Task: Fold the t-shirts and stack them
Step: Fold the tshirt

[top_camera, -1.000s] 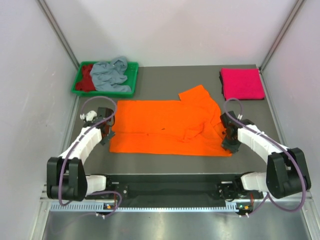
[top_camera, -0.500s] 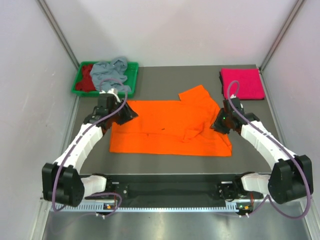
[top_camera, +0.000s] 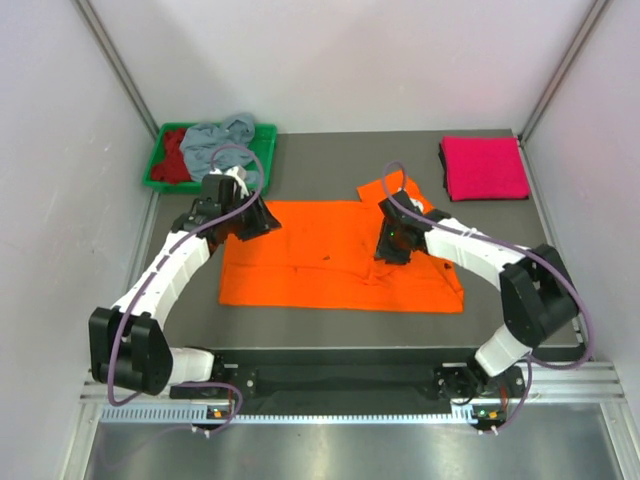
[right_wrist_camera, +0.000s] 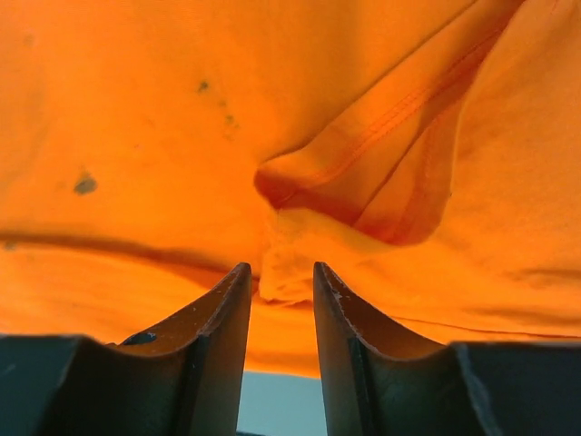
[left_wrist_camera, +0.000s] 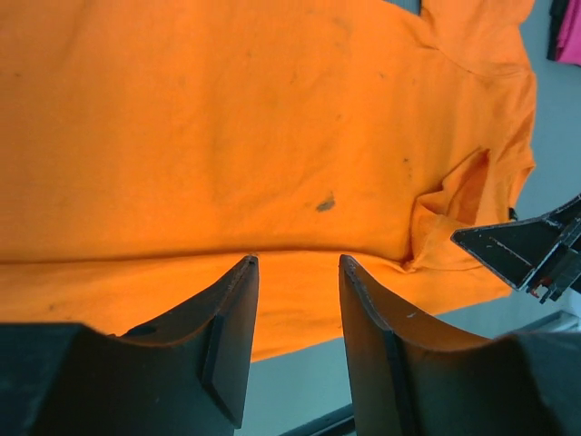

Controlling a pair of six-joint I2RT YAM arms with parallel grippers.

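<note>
Top external view: the bright orange cloth t-shirt (top_camera: 320,265) lies spread on the dark grey table (top_camera: 330,160) just beyond the arm bases, with one sleeve rumpled toward its right end. The left gripper (top_camera: 255,222) hangs over its far left corner, jaws parted and holding nothing. The right gripper (top_camera: 392,248) sits at the bunched sleeve fold, jaws narrowly apart, with the cloth just ahead of the tips and not visibly pinched. Farther back, a green plastic tray (top_camera: 190,185) at the left holds the crumpled grey-blue t-shirt (top_camera: 215,145) and dark red t-shirt (top_camera: 175,155), and the folded magenta pink t-shirt (top_camera: 485,168) lies in the far right corner.
</note>
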